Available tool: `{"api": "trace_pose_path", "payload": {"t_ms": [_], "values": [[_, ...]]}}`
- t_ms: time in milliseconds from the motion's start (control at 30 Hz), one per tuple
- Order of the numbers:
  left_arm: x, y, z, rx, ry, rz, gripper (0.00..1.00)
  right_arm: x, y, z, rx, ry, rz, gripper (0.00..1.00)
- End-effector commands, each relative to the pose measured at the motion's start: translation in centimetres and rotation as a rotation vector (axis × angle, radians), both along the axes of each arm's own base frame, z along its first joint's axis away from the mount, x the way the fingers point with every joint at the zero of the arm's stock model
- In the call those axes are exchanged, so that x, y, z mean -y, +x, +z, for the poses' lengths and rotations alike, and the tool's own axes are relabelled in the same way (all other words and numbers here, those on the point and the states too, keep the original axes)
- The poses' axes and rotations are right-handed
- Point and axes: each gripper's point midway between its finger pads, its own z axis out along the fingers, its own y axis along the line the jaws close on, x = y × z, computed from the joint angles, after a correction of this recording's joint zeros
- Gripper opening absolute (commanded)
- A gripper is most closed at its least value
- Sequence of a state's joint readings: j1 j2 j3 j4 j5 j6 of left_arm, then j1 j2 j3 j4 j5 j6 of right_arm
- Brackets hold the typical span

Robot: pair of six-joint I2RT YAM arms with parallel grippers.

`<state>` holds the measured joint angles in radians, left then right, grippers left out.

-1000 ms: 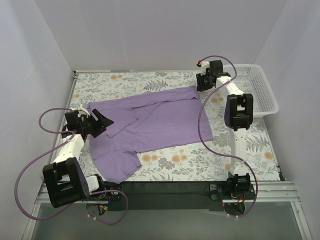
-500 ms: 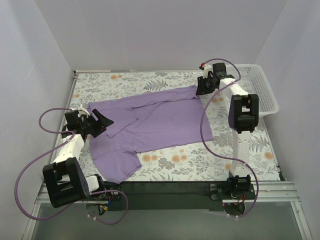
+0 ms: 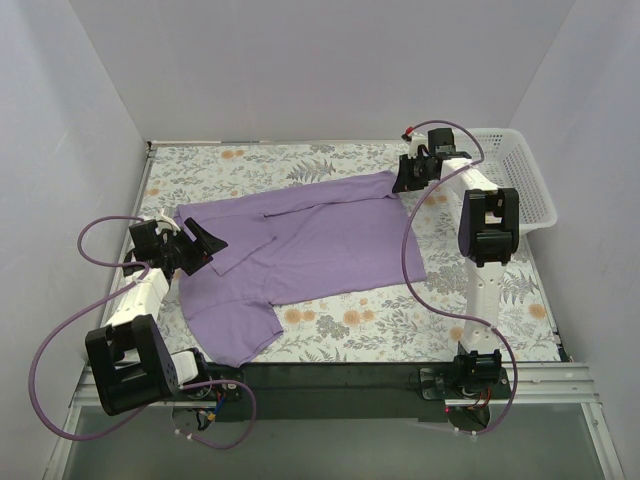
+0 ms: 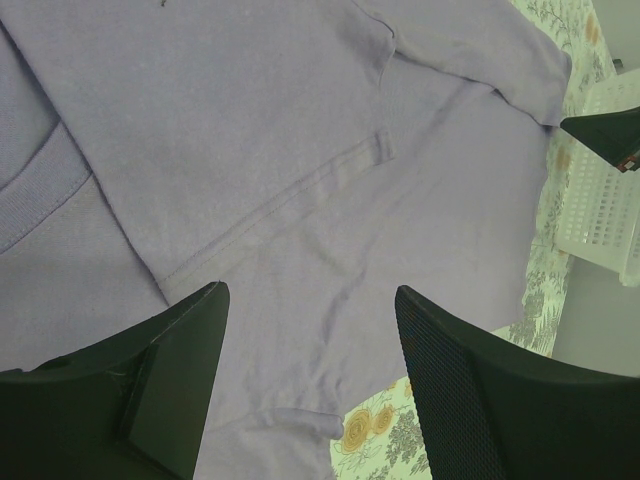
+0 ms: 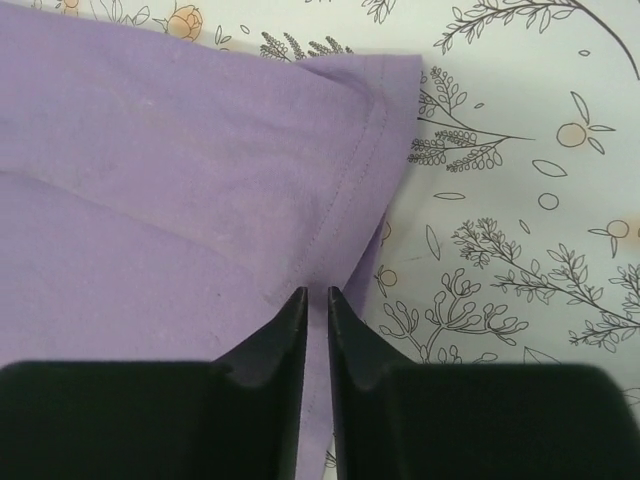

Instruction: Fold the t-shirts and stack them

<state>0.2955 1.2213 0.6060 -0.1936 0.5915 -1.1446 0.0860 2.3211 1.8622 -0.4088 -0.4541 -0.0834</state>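
A plain lavender t-shirt (image 3: 310,240) lies spread on the floral table cover, partly folded over itself, with one sleeve reaching toward the near left. My left gripper (image 3: 205,243) is open and hovers just above the shirt's left part; the left wrist view (image 4: 310,300) shows cloth (image 4: 300,150) with a seam between the wide-apart fingers. My right gripper (image 3: 405,182) is at the shirt's far right corner. In the right wrist view its fingers (image 5: 316,292) are closed to a thin gap on the hemmed edge (image 5: 350,180), and creases run in to the tips.
A white plastic mesh basket (image 3: 515,180) stands at the far right of the table, just right of my right arm; it also shows in the left wrist view (image 4: 600,200). Grey walls close in the table on three sides.
My right wrist has shifted slightly to the right and toward the near side at the shirt's corner. The left arm and the shirt have not visibly moved.
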Motion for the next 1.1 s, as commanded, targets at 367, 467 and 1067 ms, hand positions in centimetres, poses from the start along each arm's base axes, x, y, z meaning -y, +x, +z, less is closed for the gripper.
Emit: {"api": "trace_pose_path", "payload": {"t_ms": [367,467,1067], "values": [[0.0,0.4,0.9,0.042,0.012,-0.018,0.66,1.5,1.4,3.0,0.067,0.040,-0.017,0.01],[0.0,0.4,0.9,0.045,0.013,-0.017,0.66,1.2,1.0,2.8,0.043,0.069,-0.016,0.15],[0.0,0.4,0.7,0.038,0.012,-0.018,0.66,-0.4,1.3,0.7,-0.048,0.167,-0.031,0.39]]}}
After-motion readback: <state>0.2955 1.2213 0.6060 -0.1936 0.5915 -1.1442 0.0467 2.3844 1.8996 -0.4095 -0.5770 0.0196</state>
